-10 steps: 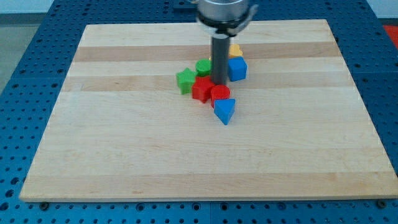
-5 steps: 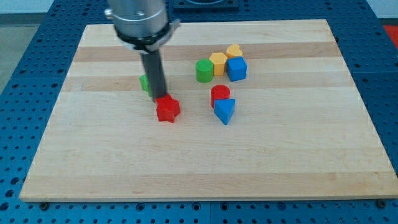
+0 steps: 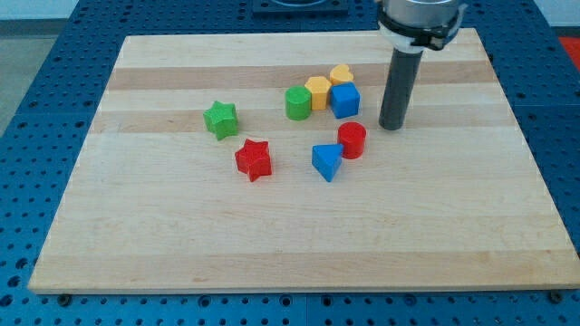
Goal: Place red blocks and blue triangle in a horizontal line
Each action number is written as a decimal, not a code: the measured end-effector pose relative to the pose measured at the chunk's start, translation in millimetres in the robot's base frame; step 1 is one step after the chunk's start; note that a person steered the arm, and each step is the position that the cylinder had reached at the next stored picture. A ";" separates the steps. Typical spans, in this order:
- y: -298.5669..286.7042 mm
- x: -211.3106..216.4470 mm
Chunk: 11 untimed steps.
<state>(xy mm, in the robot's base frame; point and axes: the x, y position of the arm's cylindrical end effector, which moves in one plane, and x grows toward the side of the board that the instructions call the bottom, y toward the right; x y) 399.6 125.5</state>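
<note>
Resting on bare board, my tip (image 3: 391, 128) stands just right of the red cylinder (image 3: 352, 140), touching no block; the rod carries no jaws. Blue triangle (image 3: 327, 161) sits beside the cylinder's lower left, red star (image 3: 254, 159) farther left. All three lie mid-board, far from the wooden board's (image 3: 471, 235) edges.

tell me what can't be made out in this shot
- Arm above my tip: cut off by the view's top edge; only the rod and its collar show.
- Yellow heart block: its lower part is hidden behind the blue cube.
- Yellow hexagon-like block: partly covered by the green cylinder; exact shape unclear.
- Whether the red cylinder touches the blue triangle: too close to tell.
</note>
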 end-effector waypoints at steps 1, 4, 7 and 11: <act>-33.8 10.3; -197.3 58.1; -107.2 48.7; -112.5 80.1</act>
<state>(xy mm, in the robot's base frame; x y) 479.7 12.9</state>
